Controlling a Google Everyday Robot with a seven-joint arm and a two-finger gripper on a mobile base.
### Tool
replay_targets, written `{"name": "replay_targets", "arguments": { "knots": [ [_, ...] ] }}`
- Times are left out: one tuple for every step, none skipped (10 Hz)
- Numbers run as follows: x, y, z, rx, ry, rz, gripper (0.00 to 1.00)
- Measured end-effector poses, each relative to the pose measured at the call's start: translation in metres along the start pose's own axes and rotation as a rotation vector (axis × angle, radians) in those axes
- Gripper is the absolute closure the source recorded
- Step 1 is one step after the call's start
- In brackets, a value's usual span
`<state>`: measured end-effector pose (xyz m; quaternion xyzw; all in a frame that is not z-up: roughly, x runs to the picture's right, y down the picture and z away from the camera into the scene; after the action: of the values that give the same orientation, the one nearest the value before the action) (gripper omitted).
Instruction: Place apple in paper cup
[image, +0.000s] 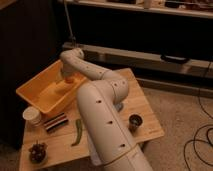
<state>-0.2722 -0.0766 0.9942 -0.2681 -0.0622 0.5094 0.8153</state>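
My gripper (67, 76) hangs at the end of the white arm, reaching down into the yellow bin (31, 96) at the table's back left. A small orange-red apple (68, 80) shows right at the gripper's tip, inside the bin; I cannot tell whether it is gripped or resting on the bin floor. The short white paper cup (32, 115) stands upright on the table just in front of the bin's near corner, well to the left of and below the gripper.
On the wooden table (147, 107) lie a dark striped packet (55, 122), a green pepper (78, 132), a dark bunch of grapes (37, 151) at the front left and a small dark bowl (135, 121) on the right. Dark shelving stands behind.
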Motion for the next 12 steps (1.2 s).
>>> {"name": "replay_targets", "arguments": {
  "knots": [
    [0.001, -0.004, 0.005, 0.011, -0.001, 0.012, 0.2],
    [0.0, -0.006, 0.007, 0.019, -0.004, 0.023, 0.2],
    [-0.002, -0.011, 0.01, 0.034, -0.012, 0.039, 0.2],
    [-0.007, -0.012, 0.011, 0.052, -0.029, 0.058, 0.2],
    [-0.009, -0.014, 0.012, 0.068, -0.048, 0.068, 0.2],
    [-0.013, -0.016, 0.01, 0.079, -0.067, 0.069, 0.2],
    [-0.015, -0.017, 0.01, 0.085, -0.095, 0.064, 0.2],
    [-0.017, -0.018, 0.01, 0.083, -0.11, 0.062, 0.2],
    [-0.019, -0.018, 0.011, 0.079, -0.121, 0.06, 0.2],
    [-0.021, -0.019, 0.012, 0.074, -0.132, 0.049, 0.2],
    [-0.022, -0.018, 0.013, 0.07, -0.137, 0.044, 0.2],
    [-0.024, -0.018, 0.014, 0.065, -0.14, 0.04, 0.2]
  ]
}}
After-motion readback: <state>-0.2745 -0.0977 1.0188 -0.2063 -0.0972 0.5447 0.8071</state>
